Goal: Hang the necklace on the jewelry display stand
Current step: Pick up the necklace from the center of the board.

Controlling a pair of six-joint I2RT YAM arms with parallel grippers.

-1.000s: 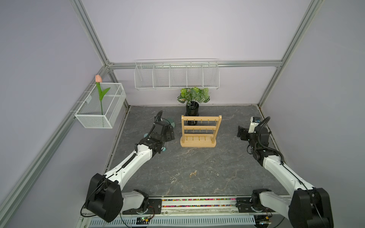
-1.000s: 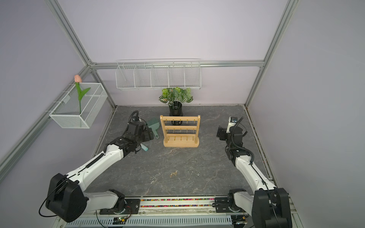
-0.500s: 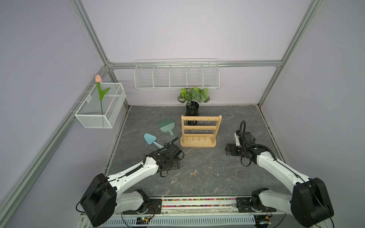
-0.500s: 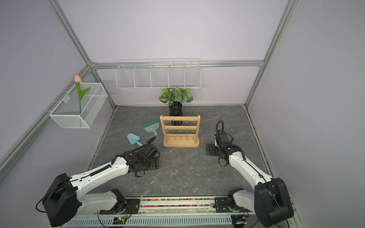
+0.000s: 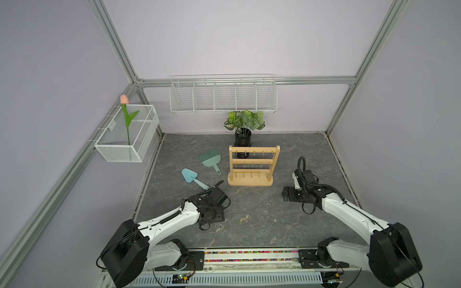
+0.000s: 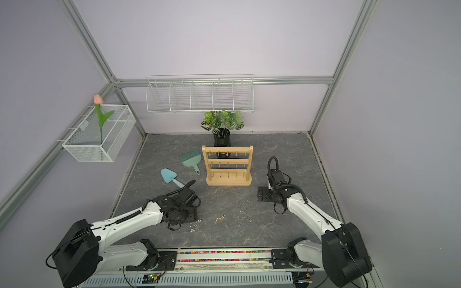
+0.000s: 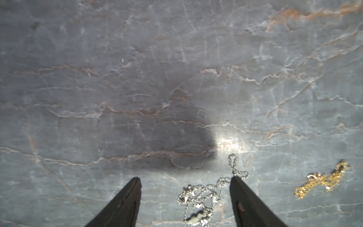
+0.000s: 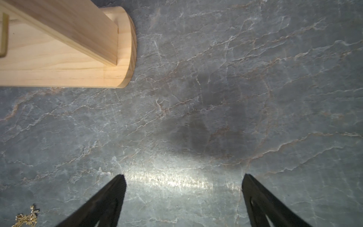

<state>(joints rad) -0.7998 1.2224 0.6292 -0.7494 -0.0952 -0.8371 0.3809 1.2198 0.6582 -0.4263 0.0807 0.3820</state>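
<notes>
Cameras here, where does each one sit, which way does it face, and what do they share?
Top views: high over the robot's base, looking down and forward across the table; the left arm, right arm and wooden stand show.
Left wrist: on the left arm, facing down; the open left gripper straddles a silver necklace.
Right wrist: on the right arm, facing down; the open right gripper, the stand's base nearby.
Shared: both wrist views catch the gold necklace.

Grey tabletop bears jewelry display stand, plant pot, brush, trowel, silver necklace and gold necklace.
</notes>
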